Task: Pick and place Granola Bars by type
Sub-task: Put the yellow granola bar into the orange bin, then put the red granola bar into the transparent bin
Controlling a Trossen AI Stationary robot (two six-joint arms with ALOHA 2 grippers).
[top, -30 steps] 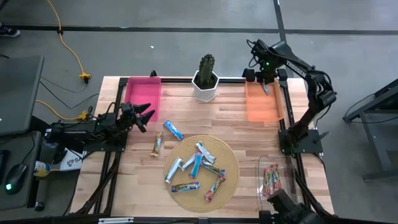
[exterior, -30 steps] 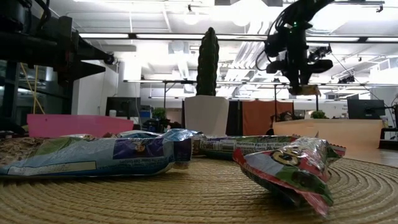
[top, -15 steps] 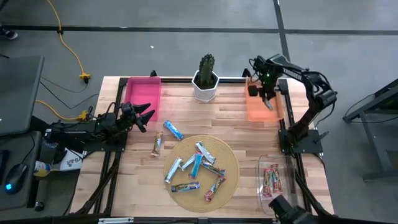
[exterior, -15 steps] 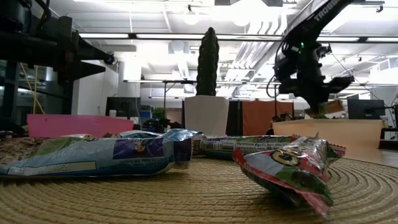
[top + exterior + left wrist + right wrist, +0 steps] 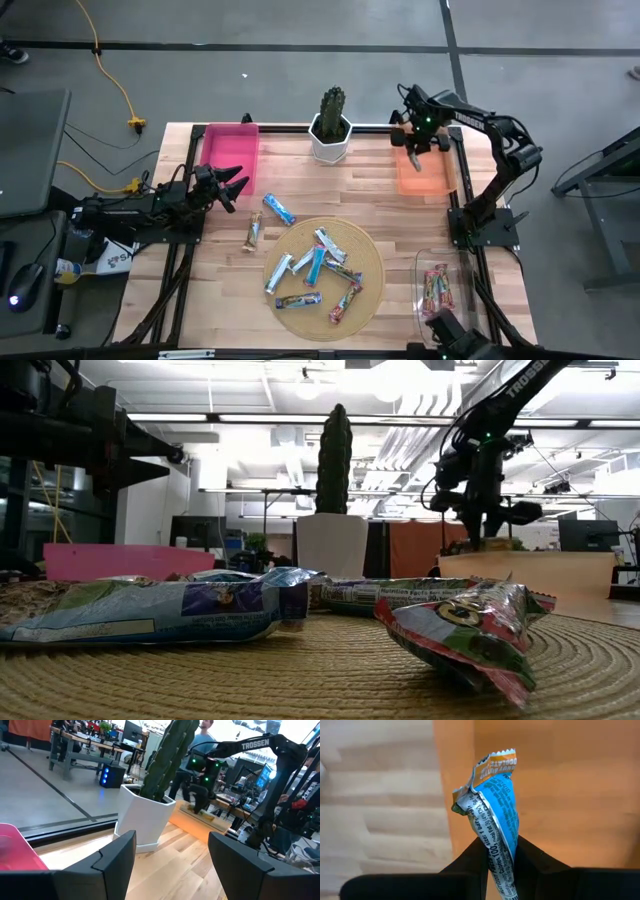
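Note:
Several granola bars lie on the round woven mat (image 5: 372, 262); one of them is a blue-and-white bar (image 5: 317, 266). A blue bar (image 5: 279, 209) and a tan bar (image 5: 252, 232) lie on the table beside the mat. My right gripper (image 5: 414, 146) is over the far left part of the orange bin (image 5: 430, 175), shut on a blue-and-white bar (image 5: 495, 805). My left gripper (image 5: 236, 186) is open and empty at the table's left, near the pink bin (image 5: 232, 155). My right gripper pinches the blue-and-white bar between its two fingers (image 5: 476, 857), at the bar's lower part (image 5: 499, 847). The bar sticks out past the fingertips, and its crimped orange-edged end (image 5: 495, 761) is free. It is lifted clear above the orange bin.
A cactus in a white pot (image 5: 331, 130) stands at the far middle, between the two bins. A clear bin with pink bars (image 5: 435, 290) is at the near right. In the low view, bars on the mat (image 5: 150, 610) fill the foreground.
My right gripper, still shut on the bar, has moved over the orange bin. It went first toward the table's near edge, tipping, then back toward the far left part of the bin, where it stands upright again.

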